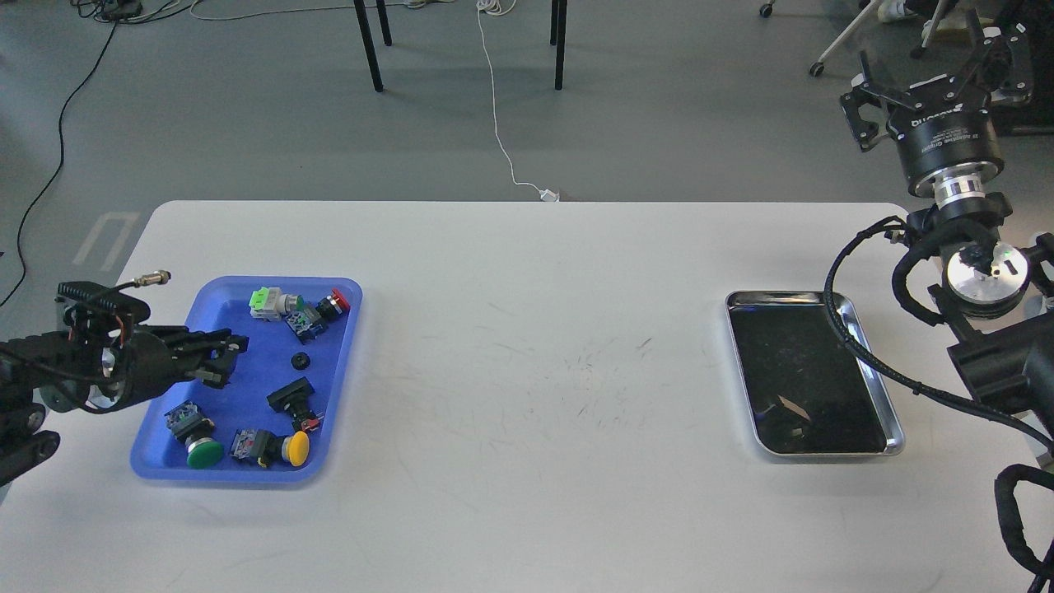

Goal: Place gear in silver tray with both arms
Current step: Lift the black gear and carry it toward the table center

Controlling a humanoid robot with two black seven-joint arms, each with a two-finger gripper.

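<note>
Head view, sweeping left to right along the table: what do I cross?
Left gripper over the blue plastic tray of push-button parts, → bare white table → shiny silver tray → right arm's black cable, right gripper raised beyond.

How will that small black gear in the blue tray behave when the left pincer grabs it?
The small black gear looks round and squat, so it may roll or skid on the smooth blue tray if nudged. It looks tiny and probably light and rigid, so the left pincer needs a centred pinch.
</note>
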